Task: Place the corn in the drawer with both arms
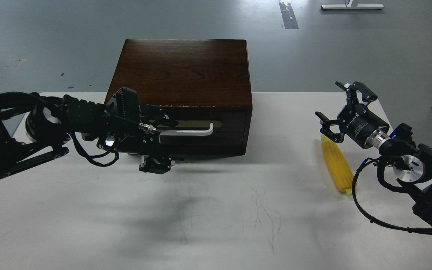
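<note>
The dark brown wooden box [182, 71] stands at the table's back centre. Its drawer [231, 119] is shut, with a white bar handle [191, 131] on a brass plate. My left gripper [169, 142] is open at the handle's left end, one finger above the handle and one below the box front; I cannot tell whether it touches the handle. The yellow corn [336, 165] lies on the table at the right, tapered end away from me. My right gripper [338, 108] is open and empty, just above the corn's far end.
The white table [216, 217] carries only the box and the corn. A cable loop [354, 195] of the right arm hangs next to the corn's near end. Grey floor lies beyond the table's far edge.
</note>
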Controlling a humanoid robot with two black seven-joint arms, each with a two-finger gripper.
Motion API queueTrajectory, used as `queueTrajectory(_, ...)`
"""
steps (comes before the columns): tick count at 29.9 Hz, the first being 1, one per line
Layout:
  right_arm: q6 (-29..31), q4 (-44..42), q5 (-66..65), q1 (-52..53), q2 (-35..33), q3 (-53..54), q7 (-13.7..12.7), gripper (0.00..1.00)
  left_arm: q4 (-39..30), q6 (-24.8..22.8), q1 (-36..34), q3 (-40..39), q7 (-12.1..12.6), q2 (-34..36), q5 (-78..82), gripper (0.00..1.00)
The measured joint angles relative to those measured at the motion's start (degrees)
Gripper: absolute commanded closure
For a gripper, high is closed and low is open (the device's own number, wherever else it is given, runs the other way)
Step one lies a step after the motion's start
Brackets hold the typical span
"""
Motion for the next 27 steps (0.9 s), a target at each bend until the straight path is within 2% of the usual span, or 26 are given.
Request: queueTrajectory(27, 0.0, -0.9, 0.0, -0.3, 0.1, 0.1, 0.4, 0.00, 1.9, -1.3, 0.5, 0.2, 0.0, -3.2, 0.0, 0.02)
